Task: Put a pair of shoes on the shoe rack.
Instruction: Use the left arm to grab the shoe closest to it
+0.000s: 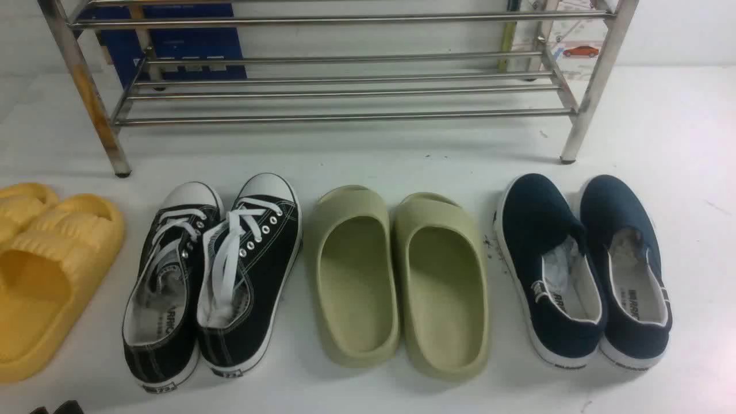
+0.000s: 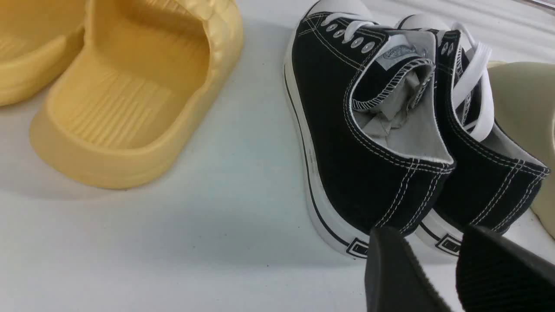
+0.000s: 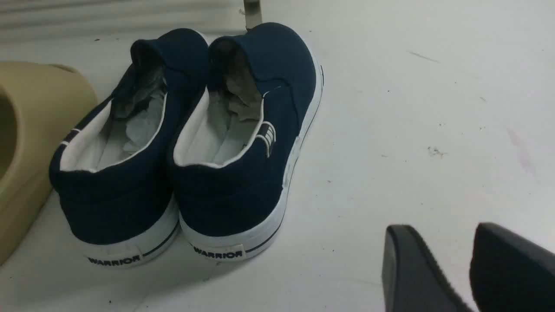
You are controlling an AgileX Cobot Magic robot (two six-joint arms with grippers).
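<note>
Navy slip-ons point(image 3: 225, 195): heels read WARRIOR; left gripper point(image 2: 427, 237), right gripper point(image 3: 444, 230) both parted, empty.

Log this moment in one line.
sneakers: before rack, untouched | left fingers: open, near sneakers | right fingers: open, empty

Ends in two matte black left fingers point(image 2: 394, 277), wedge-shaped, finely ribbed on the inner faces. Bears matching black right fingers point(image 3: 412, 273), blunt-tipped, with a thin ridged edge along one.
</note>
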